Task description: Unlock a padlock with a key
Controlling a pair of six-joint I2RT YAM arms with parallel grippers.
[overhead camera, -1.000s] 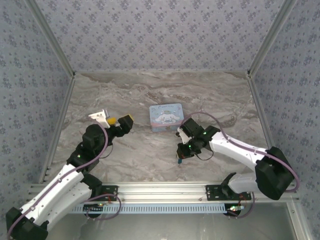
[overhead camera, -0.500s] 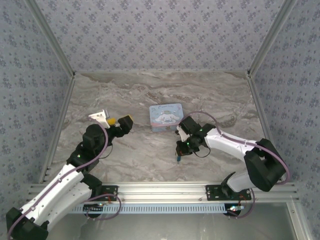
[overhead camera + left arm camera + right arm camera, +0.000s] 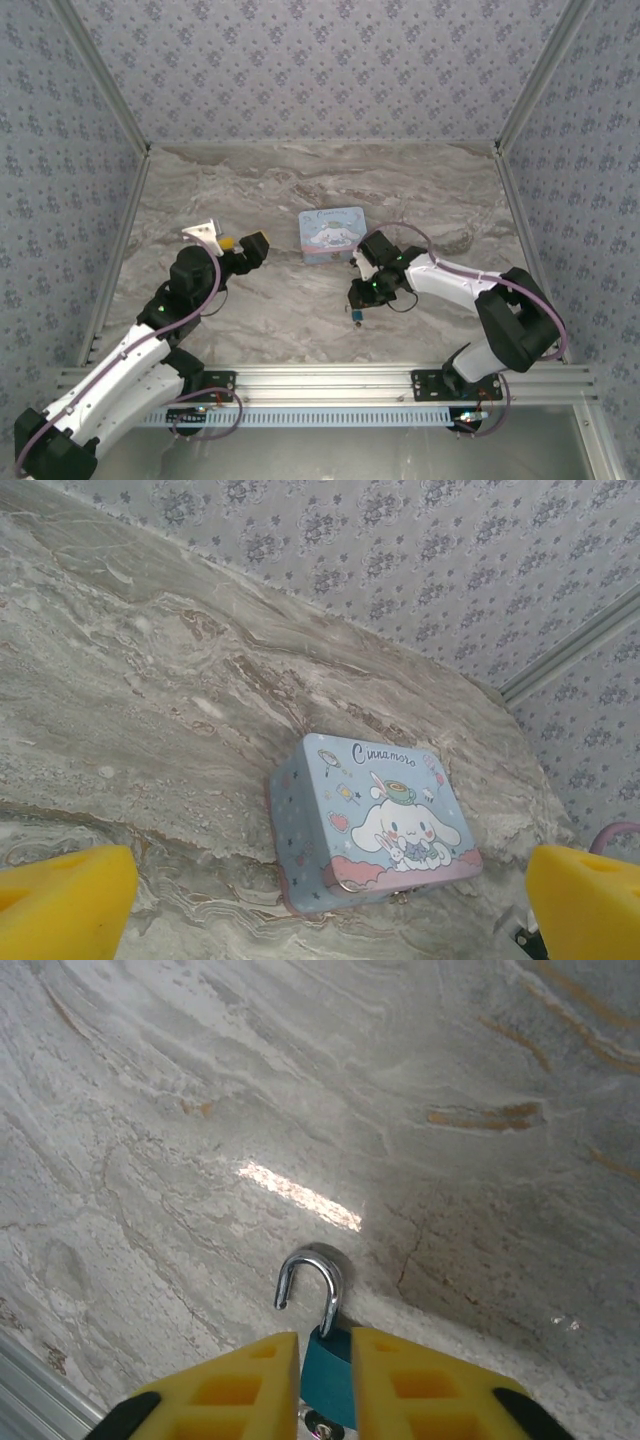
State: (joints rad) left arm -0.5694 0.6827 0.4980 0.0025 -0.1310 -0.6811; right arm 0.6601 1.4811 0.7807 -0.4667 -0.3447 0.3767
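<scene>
Apparently the unlocking step is close to its end. The right claw [image 3: 326, 1340] is opening to let go of the tiny padlock with a blue-teal body [image 3: 328, 1385], at the bottom centre of the right wrist view, with the grey marbled table [image 3: 200, 1080] behind it. The silvery shackle [image 3: 335, 1285] stands up from between the yellow pads [image 3: 240, 1385]. One leg ends free like a hook while the other runs into the body, so I judge the lock to be open already, or very nearly so.

A small dark speck [image 3: 320, 1423] sits at the body's lower end, at the frame's bottom edge. It may be the thin dark metal key, but it is too small to tell.

The left claw [image 3: 242, 241], left of centre in the top view, is spread wide and holds nothing. Its wrist camera looks toward the light-blue cartoon-printed rectangular tin [image 3: 375, 820].

The next move probably calls for backing the right claw away and leaving the padlock on the table. The left claw stands well apart and would have to come over to help.

Counted: one padlock, one tin, two claws, and at most one key.
</scene>
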